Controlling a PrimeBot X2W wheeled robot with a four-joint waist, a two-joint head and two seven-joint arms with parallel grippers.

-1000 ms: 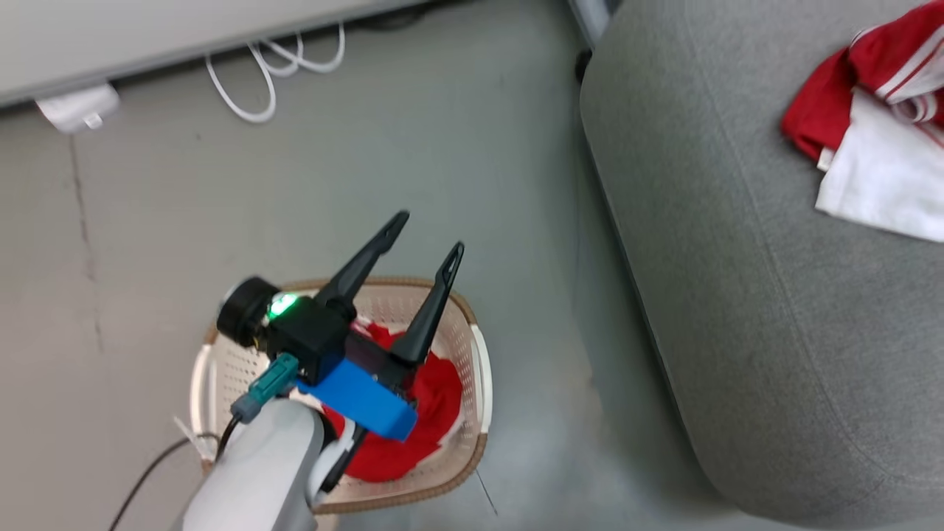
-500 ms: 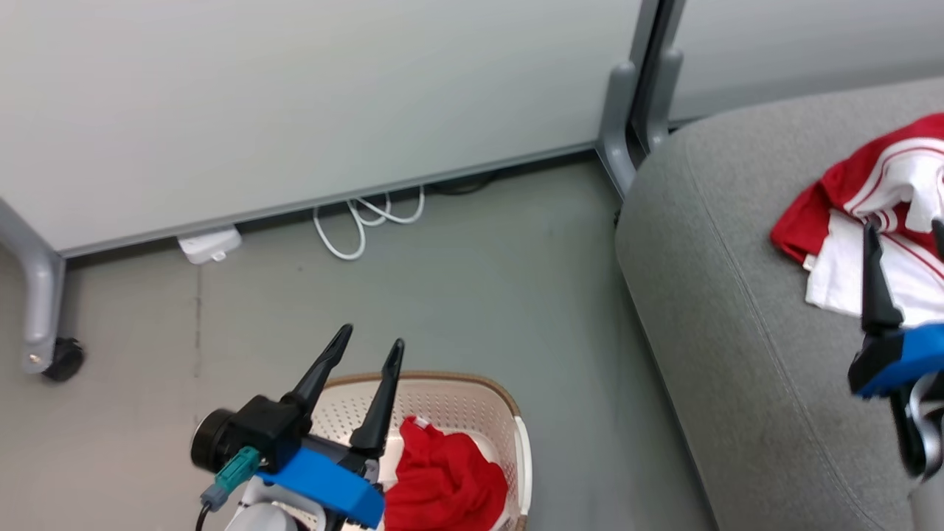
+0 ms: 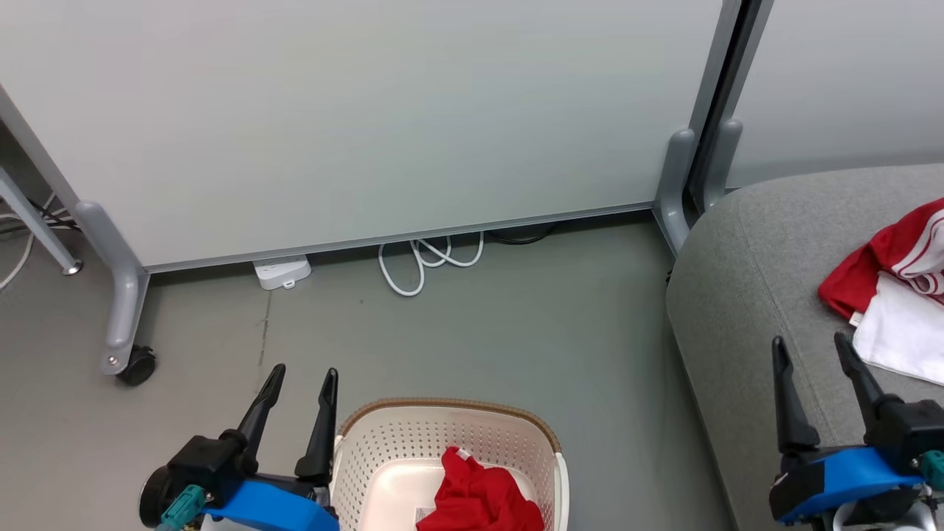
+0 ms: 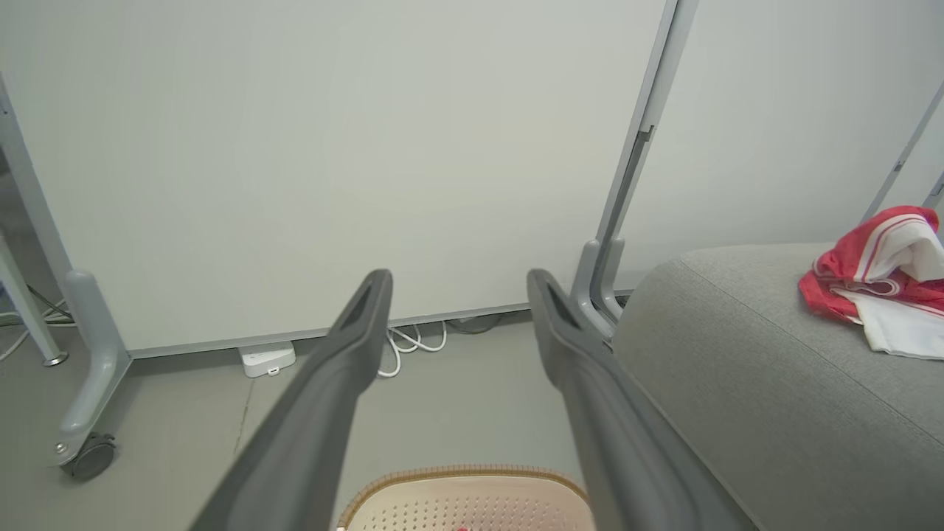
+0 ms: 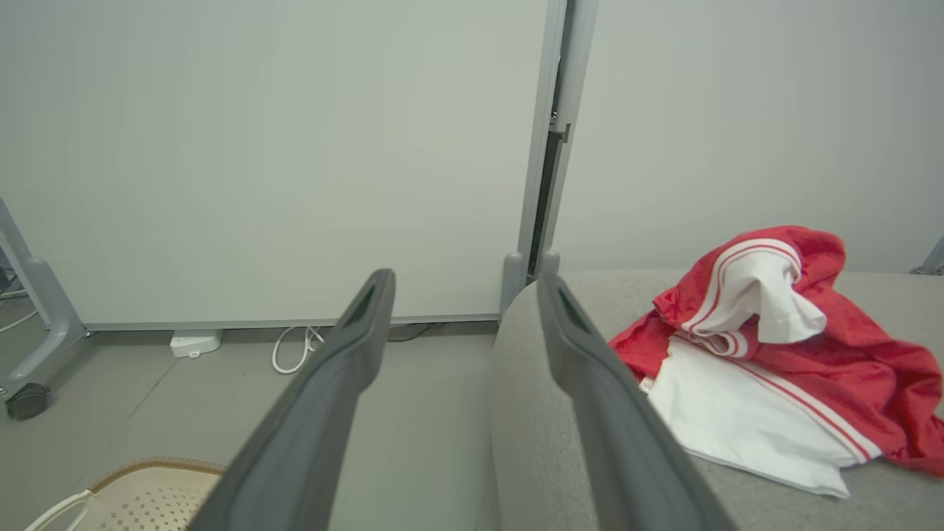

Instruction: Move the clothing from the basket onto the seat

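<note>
**Clothing split: red shirt in the basket, striped shirt on the seat**

The left gripper stands open. Its two fingers are spread, with nothing between them. In the head view the basket sits just to the right of these fingers, its brown rim close beside the inner one; whether they touch cannot be told. The red shirt lies crumpled on the basket's bottom, to the right of the fingertips and nearer the robot, well clear of them. In the left wrist view the basket's rim shows low between the two fingers.

The right gripper is open too and holds nothing. It is over the near part of the seat. The striped shirt lies on the seat ahead of these fingertips and to their right, near them but untouched. In the right wrist view it is heaped to the right of the right-hand finger, with a white panel lying flat on the near side and red folds with striped trim bunched behind.

Ahead of both grippers is grey floor, then a pale partition on grey legs. A white cable is looped at its foot, ahead of the left fingertips and to their right. A caster is to their left.
</note>
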